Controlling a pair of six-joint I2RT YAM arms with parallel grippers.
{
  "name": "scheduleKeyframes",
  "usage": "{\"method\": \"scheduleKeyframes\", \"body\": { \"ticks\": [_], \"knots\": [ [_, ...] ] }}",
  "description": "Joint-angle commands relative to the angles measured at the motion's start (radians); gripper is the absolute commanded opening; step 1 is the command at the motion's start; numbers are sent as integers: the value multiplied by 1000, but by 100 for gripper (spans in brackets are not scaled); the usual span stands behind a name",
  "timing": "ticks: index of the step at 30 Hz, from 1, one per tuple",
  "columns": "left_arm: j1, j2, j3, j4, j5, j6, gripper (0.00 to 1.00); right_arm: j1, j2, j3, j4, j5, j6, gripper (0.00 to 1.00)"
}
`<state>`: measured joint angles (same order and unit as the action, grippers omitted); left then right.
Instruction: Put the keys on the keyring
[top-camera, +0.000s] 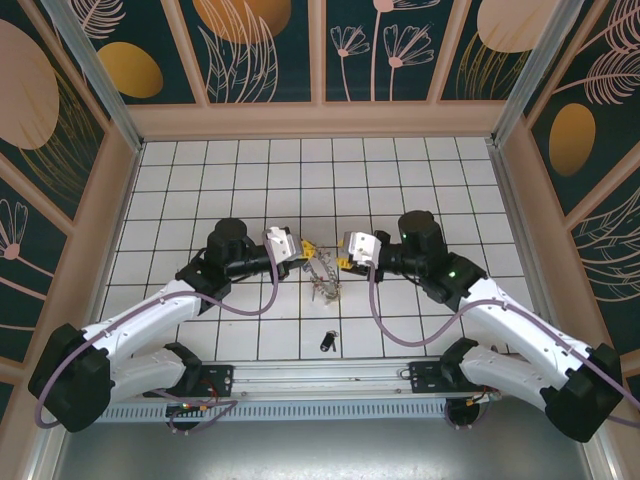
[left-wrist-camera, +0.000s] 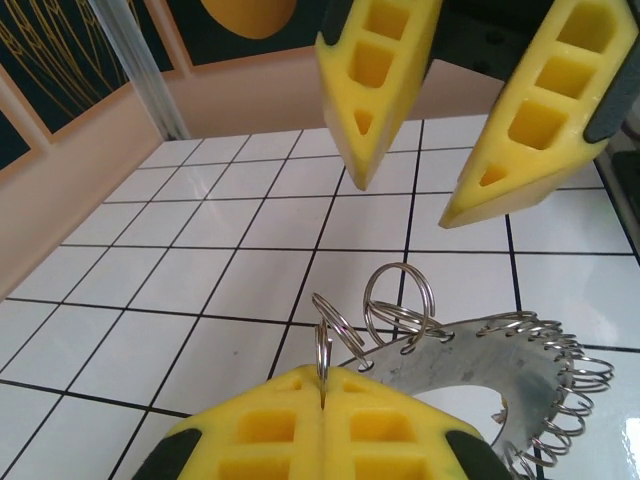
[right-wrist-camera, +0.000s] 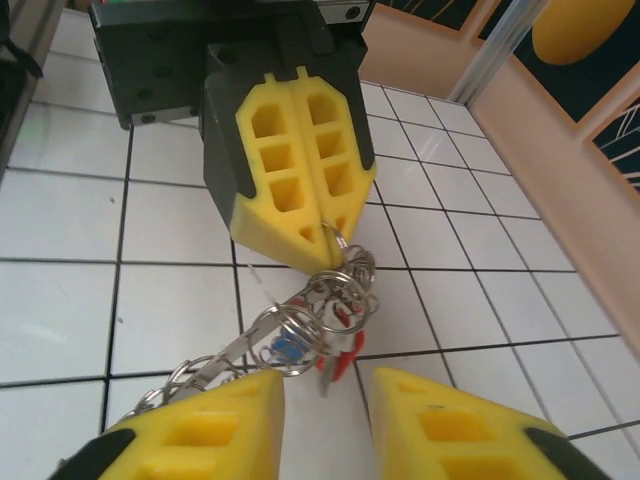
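Table (top-camera: 200, 180), white tiles w/ dark grout, boxed in by walls (top-camera: 260, 50) painted w/ flowers & leaves on dark green. L arm (top-camera: 150, 320) & R arm (top-camera: 510, 320), both white w/ black joints, reach in from the near edge & meet approx mid-table, wrists facing each other.

L claw (left-wrist-camera: 322, 395): yellow fingers (left-wrist-camera: 270, 420) pressed together, no gap, clamped on keyring (left-wrist-camera: 480, 375), pinching one of the wire loops (left-wrist-camera: 400, 300) that stand up along its rim. In R wrist cam this claw shows at the top, tips closed on the loop cluster.

R claw (right-wrist-camera: 328, 385): fingers apart, clear gap btwn them, nothing gripped. In L wrist cam its two yellow fingers (left-wrist-camera: 375, 80) hang above the keyring, tips near the loops but not touching.

Keyring is a flat grey metal disc w/ a wide hole in the middle & many small wire loops threaded round the outer edge. In top cam it sits btwn the two claws, held at L claw's end; can't tell if its far edge rests on the tiles.

Red key (right-wrist-camera: 340, 362) & blue key (right-wrist-camera: 285, 350) hang in the loop cluster just below L claw's tips, right in front of R claw's gap. Anything else in that cluster is too small to tell. Black key (top-camera: 327, 341) lies alone on the tiles, closer to the arm bases, well apart from keyring.
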<state>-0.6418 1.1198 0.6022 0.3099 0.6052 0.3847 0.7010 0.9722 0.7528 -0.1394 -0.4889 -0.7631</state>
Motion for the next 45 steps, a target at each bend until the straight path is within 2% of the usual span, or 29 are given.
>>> {"method": "scheduleKeyframes", "body": {
  "ticks": [1, 12, 14, 15, 16, 18, 23, 27, 30, 31, 36, 41, 45],
  "knots": [
    [1, -23, 33, 26, 42, 34, 0, -1, 27, 40, -81, -35, -81, 32],
    [2, -31, 28, 40, 71, 28, 0, 60, 69, 52, -62, 25, -152, 32],
    [1, -28, 31, 35, 74, 28, 0, 65, 78, 58, -54, 31, -149, 27],
    [2, -28, 31, 36, 76, 28, 0, 67, 83, 61, -49, 32, -142, 18],
    [2, -28, 31, 37, 76, 26, 0, 66, 87, 64, -47, 32, -128, 15],
    [2, -30, 26, 50, 74, 16, 0, 54, 86, 67, -45, 16, -88, 20],
    [1, -50, 3, 107, 65, -17, 0, -44, 65, 64, -80, -177, 27, 33],
    [2, -54, 0, 120, 62, -21, 0, -120, 67, 57, -87, -361, 153, 38],
    [2, -52, 1, 133, 60, -19, 0, -179, 91, 40, -72, -558, 250, 42],
    [1, -51, 2, 131, 60, -18, 0, -198, 101, 25, -31, -605, 307, 46],
    [2, -45, 8, 133, 68, -12, 0, -203, 139, -20, 139, -681, 514, 47],
    [2, -41, 1, 157, 73, -16, 0, -202, 256, 71, -24, -760, 409, 47],
    [2, -34, 8, 157, 75, -14, 0, -202, 319, 131, -90, -771, 359, 47]
  ]
}}
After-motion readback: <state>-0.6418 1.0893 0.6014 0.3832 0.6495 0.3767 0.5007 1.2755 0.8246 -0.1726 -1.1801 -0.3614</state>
